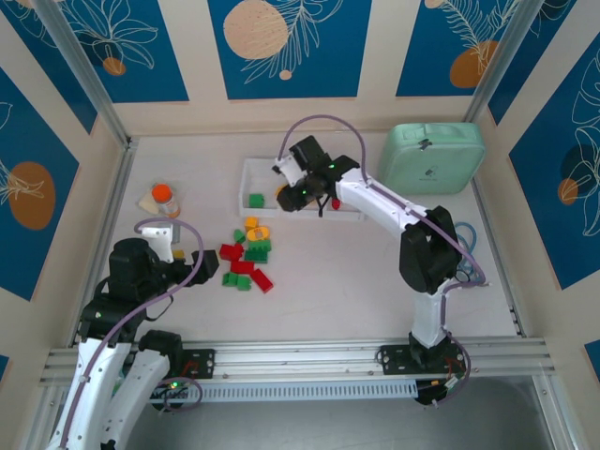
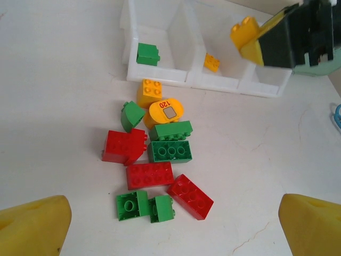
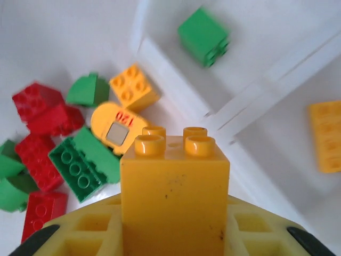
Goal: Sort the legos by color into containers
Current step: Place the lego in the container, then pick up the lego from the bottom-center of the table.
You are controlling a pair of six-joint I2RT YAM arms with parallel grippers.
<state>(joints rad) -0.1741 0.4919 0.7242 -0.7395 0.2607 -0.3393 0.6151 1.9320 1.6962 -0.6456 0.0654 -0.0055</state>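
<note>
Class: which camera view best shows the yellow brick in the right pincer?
Right wrist: the yellow brick sits large and sharp, studs visible, clamped in the right pincer. Left wrist shows it small at upper right, partly covered by the pincer. In top external it is an orange fleck beside the pincer.

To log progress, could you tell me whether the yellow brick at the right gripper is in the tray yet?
Not in: the right gripper holds the yellow brick above the tray.
</note>
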